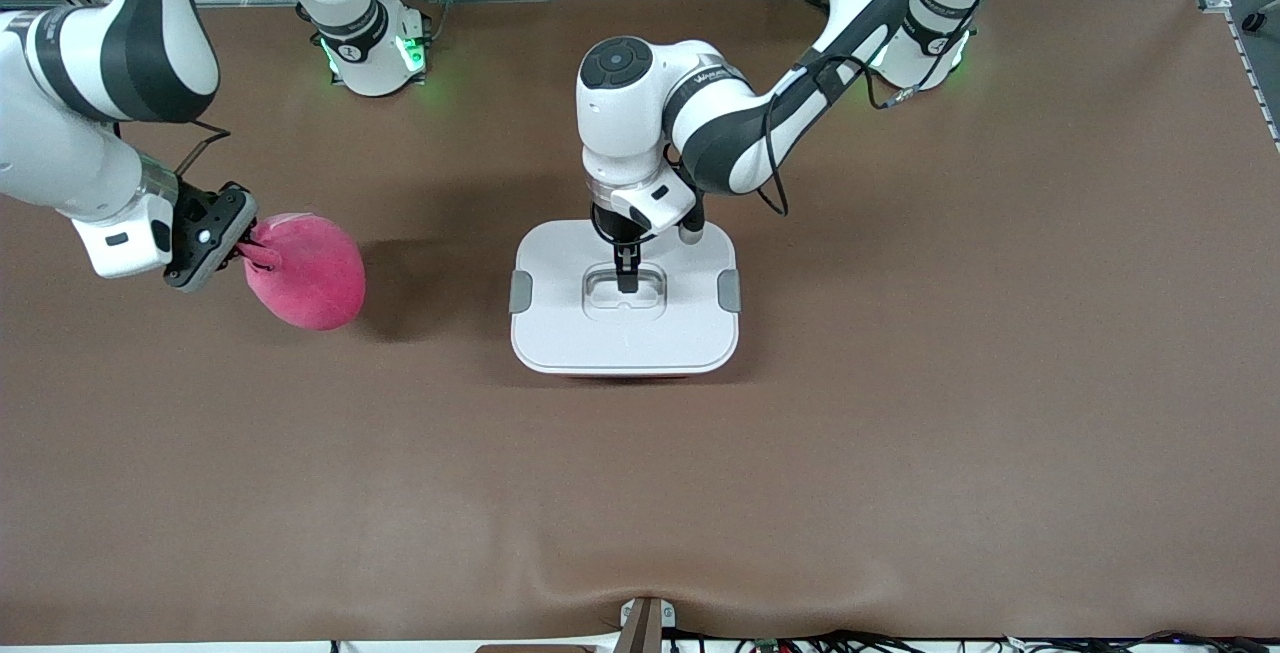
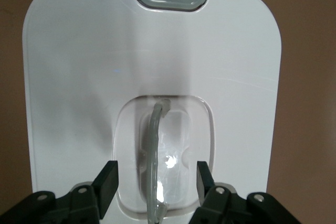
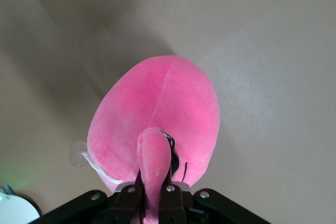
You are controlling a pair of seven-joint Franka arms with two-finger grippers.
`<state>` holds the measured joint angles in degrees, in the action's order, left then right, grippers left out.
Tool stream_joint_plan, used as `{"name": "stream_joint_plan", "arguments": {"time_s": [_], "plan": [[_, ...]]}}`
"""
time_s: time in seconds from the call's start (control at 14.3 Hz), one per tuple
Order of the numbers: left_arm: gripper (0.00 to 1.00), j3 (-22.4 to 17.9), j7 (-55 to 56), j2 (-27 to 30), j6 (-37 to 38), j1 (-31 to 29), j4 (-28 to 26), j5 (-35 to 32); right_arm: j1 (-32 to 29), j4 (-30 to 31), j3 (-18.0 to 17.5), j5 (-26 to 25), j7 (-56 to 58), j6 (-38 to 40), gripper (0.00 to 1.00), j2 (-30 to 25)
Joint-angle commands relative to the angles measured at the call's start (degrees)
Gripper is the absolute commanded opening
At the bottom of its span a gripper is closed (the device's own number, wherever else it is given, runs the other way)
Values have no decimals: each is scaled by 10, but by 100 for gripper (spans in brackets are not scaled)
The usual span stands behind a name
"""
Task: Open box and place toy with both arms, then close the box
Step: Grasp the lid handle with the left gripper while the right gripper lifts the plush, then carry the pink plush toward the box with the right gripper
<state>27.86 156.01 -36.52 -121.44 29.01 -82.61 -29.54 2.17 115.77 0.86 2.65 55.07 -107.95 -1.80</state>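
With the right gripper [image 1: 243, 251] pinched on the round hot-pink plush toy [image 1: 308, 271] above the table, the left gripper [image 1: 626, 278], fingers spread, straddles the white-lidded plastic box's [image 1: 560, 333] recessed handle [image 2: 154, 156], so closing and lifting likely comes next.

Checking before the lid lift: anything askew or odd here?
Nothing stands out. The box sits square, lid on. The open left gripper straddles its handle. The right gripper holds the toy by an ear.
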Motion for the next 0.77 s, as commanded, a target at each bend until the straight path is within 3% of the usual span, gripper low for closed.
{"name": "stream_joint_plan", "arguments": {"time_s": [0.0, 0.42, 0.7], "plan": [[68, -3, 41, -14, -3, 12, 12, -16, 15, 4, 2, 8, -68, 14, 0, -21], [60, -3, 41, -22, -3, 17, 13, -16, 66, -26, 1, 9, -236, 55, 0, -18], [57, -3, 41, -22, -4, 17, 13, -16, 83, -42, 0, 10, -276, 56, 0, -15]]}}
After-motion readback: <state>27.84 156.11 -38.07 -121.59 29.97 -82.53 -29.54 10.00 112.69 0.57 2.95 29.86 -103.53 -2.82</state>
